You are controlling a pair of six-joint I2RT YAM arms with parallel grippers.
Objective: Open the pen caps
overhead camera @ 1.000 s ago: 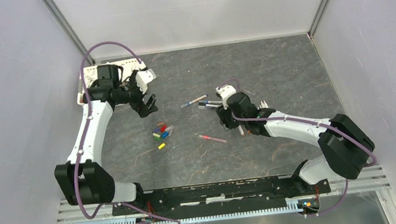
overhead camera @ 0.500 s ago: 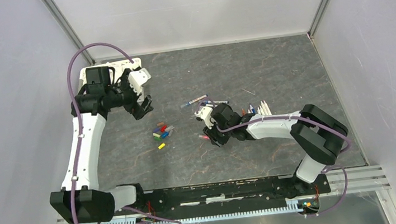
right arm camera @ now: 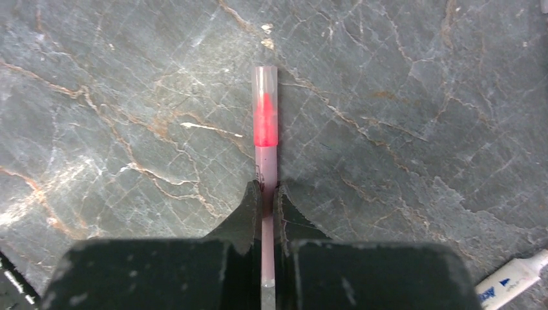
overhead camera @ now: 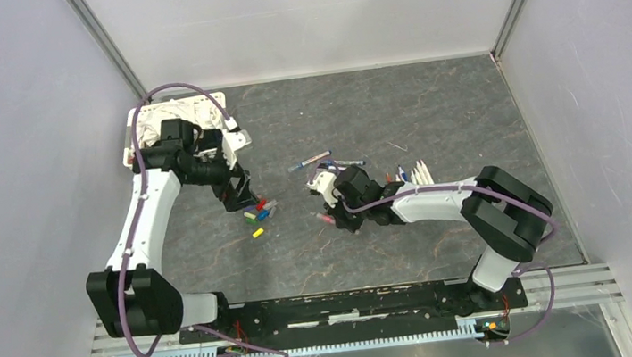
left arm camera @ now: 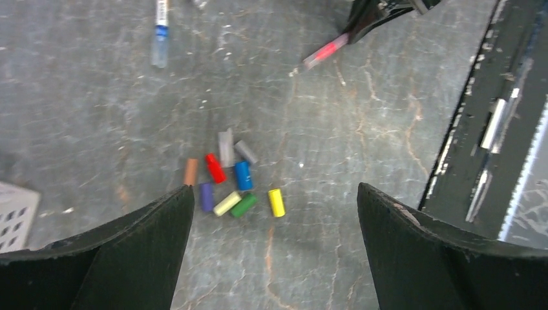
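Observation:
In the right wrist view my right gripper (right arm camera: 265, 194) is shut on the barrel of a pink pen (right arm camera: 265, 123) lying on the grey table. Its clear cap with the red tip inside points away from me. From above, that gripper (overhead camera: 336, 218) sits low at mid-table, with the pen's end (overhead camera: 323, 219) poking out to its left. My left gripper (overhead camera: 239, 193) hangs open over a heap of loose pen caps (overhead camera: 257, 210), nothing between its fingers. The left wrist view shows the red, blue, green, purple, brown and grey caps (left arm camera: 227, 177), and a yellow cap (left arm camera: 276, 201) slightly apart.
More pens (overhead camera: 314, 159) lie behind the right gripper, and several white barrels (overhead camera: 419, 169) lie to its right. A white basket (overhead camera: 143, 126) stands at the back left behind the left arm. A pen end (right arm camera: 510, 281) lies near my right wrist.
My right gripper moved left onto the pink pen and closed on its barrel. The left arm moved back toward me to above the heap of caps, jaws still open.

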